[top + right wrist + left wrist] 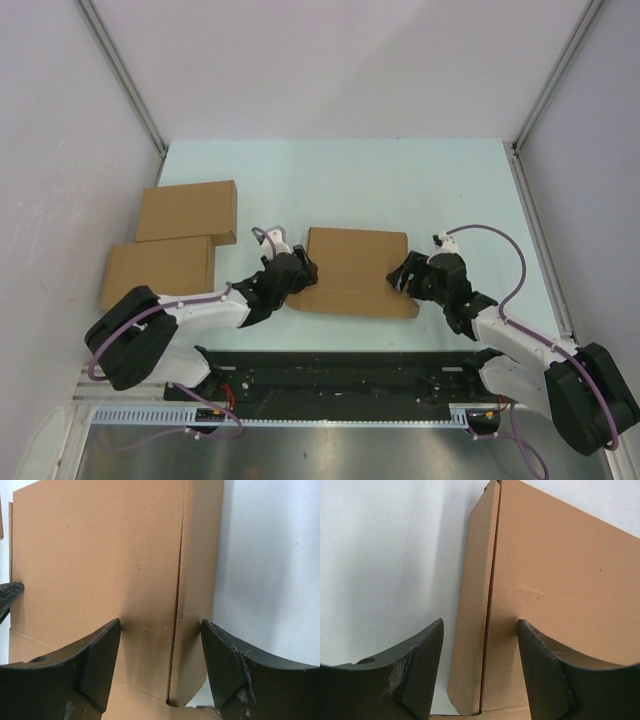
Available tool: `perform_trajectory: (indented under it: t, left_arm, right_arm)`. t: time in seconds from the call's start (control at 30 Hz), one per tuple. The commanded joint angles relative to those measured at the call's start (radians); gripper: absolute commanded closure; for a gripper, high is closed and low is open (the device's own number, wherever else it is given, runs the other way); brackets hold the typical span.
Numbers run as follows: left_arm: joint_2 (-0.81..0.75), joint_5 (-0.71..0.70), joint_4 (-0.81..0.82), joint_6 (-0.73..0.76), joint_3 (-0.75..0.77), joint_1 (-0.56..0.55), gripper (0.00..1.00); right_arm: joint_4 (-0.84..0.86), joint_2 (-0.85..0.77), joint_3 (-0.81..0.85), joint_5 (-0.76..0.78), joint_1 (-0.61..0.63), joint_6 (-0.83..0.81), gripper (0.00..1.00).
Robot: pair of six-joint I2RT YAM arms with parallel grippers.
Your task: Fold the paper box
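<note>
The paper box (355, 270) is a brown cardboard mailer lying closed in the middle of the table, with its front flap spread toward the near edge. My left gripper (301, 268) is open at its left end; in the left wrist view (480, 630) the jaws straddle the left side flap (472, 630) and the lid edge (555, 590). My right gripper (404, 274) is open at its right end; in the right wrist view (160, 627) the jaws straddle the right side flap (197, 600) beside the lid (95, 565). Neither gripper holds anything.
Two finished flat brown boxes (187, 211) (159, 272) lie at the left of the table. A black rail (330, 385) runs along the near edge between the arm bases. White walls enclose the table on both sides.
</note>
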Motion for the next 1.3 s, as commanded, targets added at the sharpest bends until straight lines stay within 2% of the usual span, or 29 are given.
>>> perform_trajectory:
  t: [0.0, 0.1, 0.13, 0.23, 0.33, 0.4, 0.47, 0.5, 0.57, 0.67, 0.73, 0.83, 0.87, 0.9, 0.97, 1.13, 1.27]
  left_arm:
    - [0.051, 0.026, -0.087, 0.026, 0.008, 0.013, 0.35]
    - [0.022, 0.000, -0.112, 0.033, 0.028, 0.027, 0.34]
    - [0.007, -0.012, -0.121, 0.038, 0.036, 0.030, 0.34]
    - [-0.079, -0.075, -0.165, 0.053, 0.077, 0.045, 0.31]
    - [-0.180, -0.158, -0.220, 0.078, 0.129, 0.051, 0.29]
    - [-0.263, -0.187, -0.237, 0.094, 0.148, 0.050, 0.29]
    - [-0.317, -0.173, -0.237, 0.099, 0.145, 0.050, 0.33]
    - [-0.361, -0.157, -0.239, 0.104, 0.133, 0.044, 0.40]
    - [-0.401, -0.130, -0.281, 0.092, 0.113, 0.015, 0.46]
    - [-0.479, -0.143, -0.315, 0.066, 0.051, -0.108, 0.54]
    - [-0.530, -0.146, -0.332, 0.053, -0.001, -0.223, 0.62]
    - [-0.567, -0.066, -0.304, 0.053, -0.084, -0.314, 0.82]
    - [-0.569, -0.048, -0.294, 0.052, -0.114, -0.322, 0.92]
    - [-0.569, -0.010, -0.290, 0.056, -0.130, -0.332, 0.96]
    - [-0.552, 0.024, -0.264, 0.082, -0.167, -0.335, 1.00]
    - [-0.475, 0.092, -0.175, 0.114, -0.194, -0.335, 1.00]
    - [-0.319, 0.182, -0.089, 0.144, -0.191, -0.334, 1.00]
  right_arm:
    - [0.033, -0.035, -0.024, -0.023, -0.005, 0.007, 0.30]
    - [-0.023, -0.101, 0.000, 0.030, -0.004, -0.015, 0.23]
    - [-0.053, -0.130, 0.020, 0.058, -0.004, -0.030, 0.15]
    - [-0.169, -0.203, 0.130, 0.161, -0.002, -0.094, 0.06]
    - [-0.205, -0.191, 0.242, 0.247, -0.013, -0.148, 0.03]
    - [-0.159, -0.135, 0.293, 0.231, -0.043, -0.180, 0.04]
    - [-0.105, -0.016, 0.363, 0.212, -0.056, -0.205, 0.08]
    - [-0.050, 0.029, 0.384, 0.198, -0.064, -0.216, 0.12]
    - [-0.010, 0.178, 0.454, 0.168, -0.082, -0.231, 0.16]
    - [0.053, 0.369, 0.546, 0.114, -0.105, -0.242, 0.27]
    - [0.082, 0.435, 0.575, 0.097, -0.120, -0.251, 0.36]
    - [0.108, 0.558, 0.631, 0.063, -0.134, -0.248, 0.49]
    - [0.104, 0.586, 0.648, 0.049, -0.139, -0.249, 0.51]
    - [0.101, 0.639, 0.678, 0.045, -0.137, -0.251, 0.55]
    - [0.082, 0.679, 0.701, 0.026, -0.139, -0.254, 0.57]
    - [0.059, 0.747, 0.706, 0.031, -0.139, -0.263, 0.57]
    - [-0.005, 0.774, 0.704, 0.026, -0.136, -0.266, 0.57]
